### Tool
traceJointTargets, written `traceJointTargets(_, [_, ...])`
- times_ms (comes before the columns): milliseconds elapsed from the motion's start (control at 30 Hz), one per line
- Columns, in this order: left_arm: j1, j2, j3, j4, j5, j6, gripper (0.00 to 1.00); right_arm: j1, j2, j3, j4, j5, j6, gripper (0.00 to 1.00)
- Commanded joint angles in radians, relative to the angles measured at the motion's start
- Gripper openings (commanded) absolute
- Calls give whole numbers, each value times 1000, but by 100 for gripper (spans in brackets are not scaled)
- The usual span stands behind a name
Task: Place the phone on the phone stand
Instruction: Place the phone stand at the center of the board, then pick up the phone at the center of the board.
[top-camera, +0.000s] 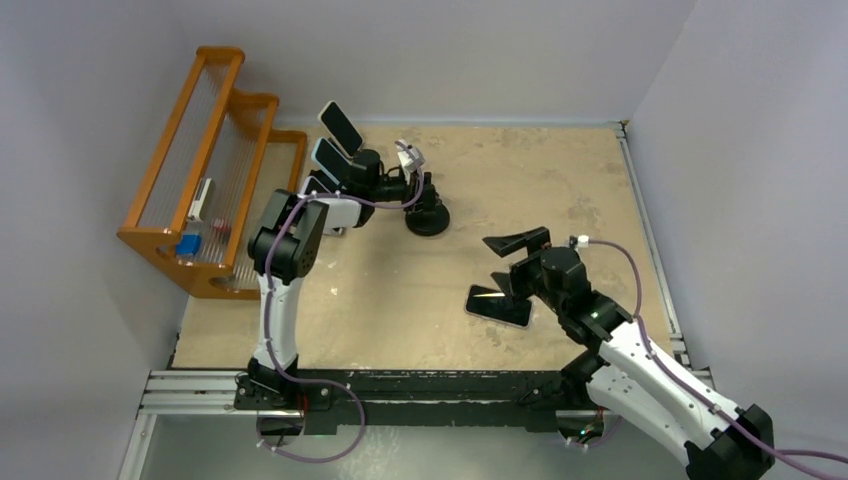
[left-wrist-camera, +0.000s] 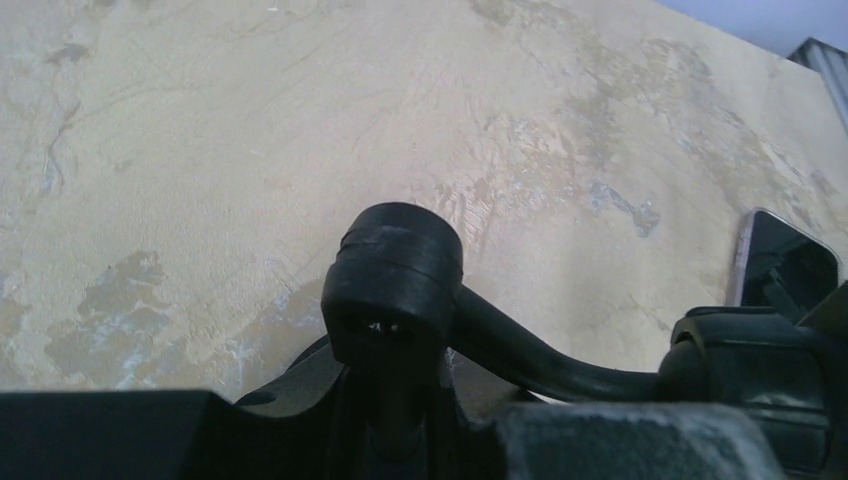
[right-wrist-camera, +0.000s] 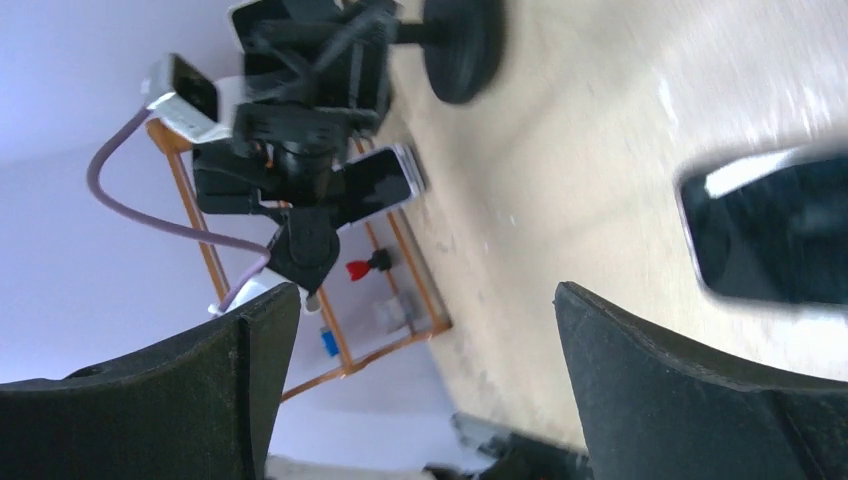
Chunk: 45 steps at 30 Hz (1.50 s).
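The phone (top-camera: 505, 310), dark with a pale edge, lies flat on the tan table right of centre; it also shows in the left wrist view (left-wrist-camera: 790, 265) and the right wrist view (right-wrist-camera: 770, 230). The black phone stand (top-camera: 428, 218) has a round base and stands at the back middle; it also shows in the right wrist view (right-wrist-camera: 462, 45). Its round head (left-wrist-camera: 395, 270) shows in the lower middle of the left wrist view. My left gripper (top-camera: 420, 188) is at the stand, a finger on each side of its stem (left-wrist-camera: 390, 440); its grip is hidden. My right gripper (top-camera: 505, 268) hangs open and empty well above the phone's far side (right-wrist-camera: 425, 380).
An orange wooden rack (top-camera: 200, 190) with small blue, white and red items stands at the back left; it also shows in the right wrist view (right-wrist-camera: 400, 300). Three dark phone-like slabs (top-camera: 340, 125) stick up behind my left wrist. Metal rails run along the near edge (top-camera: 400, 385) and right edge (top-camera: 650, 250).
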<state>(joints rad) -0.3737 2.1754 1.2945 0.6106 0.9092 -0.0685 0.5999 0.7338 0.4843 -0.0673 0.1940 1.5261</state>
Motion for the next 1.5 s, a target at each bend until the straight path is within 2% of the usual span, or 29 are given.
traceJointTargets(0, [39,49,71,87,217,-8,0,-3,-44,-15,-276,-155,418,99])
traceJointTargets(200, [61,118,159,190,408,-106,0,-3,-6,71,-467,-182,557,99])
traceJointTargets(267, [61,117,147,253,429,-147,12,-3,18,99,-551,-176,608,99])
traceJointTargets(300, [61,113,135,285,434,-180,22,-3,22,102,-563,-176,621,99])
traceJointTargets(333, [61,106,118,323,435,-207,39,-3,23,99,-575,-178,643,99])
traceJointTargets(367, [62,96,97,351,435,-225,51,-3,23,95,-588,-177,656,99])
traceJointTargets(433, [65,60,46,362,418,-238,60,-3,34,100,-624,-176,667,99])
traceJointTargets(467, [69,24,13,365,399,-243,71,-4,47,113,-649,-164,666,99])
traceJointTargets(533, [73,-37,-69,385,364,-252,79,-7,84,141,-716,-137,652,99])
traceJointTargets(633, [77,-132,-179,366,282,-242,84,-26,169,196,-755,-83,590,99])
traceJointTargets(700, [78,-176,-237,342,252,-225,85,-34,249,256,-724,-29,523,99])
traceJointTargets(800, [79,-206,-258,284,246,-195,87,-38,388,329,-707,-23,471,99])
traceJointTargets(967, [84,-266,-288,147,210,-140,89,-66,509,290,-576,-145,427,99])
traceJointTargets(1100, [84,-330,-347,122,190,-133,90,-72,608,338,-596,-183,382,99])
traceJointTargets(1267, [85,-344,-375,145,230,-186,92,-76,698,366,-572,-192,353,99])
traceJointTargets(1467, [84,-333,-383,173,250,-218,93,-80,803,349,-548,-279,317,99])
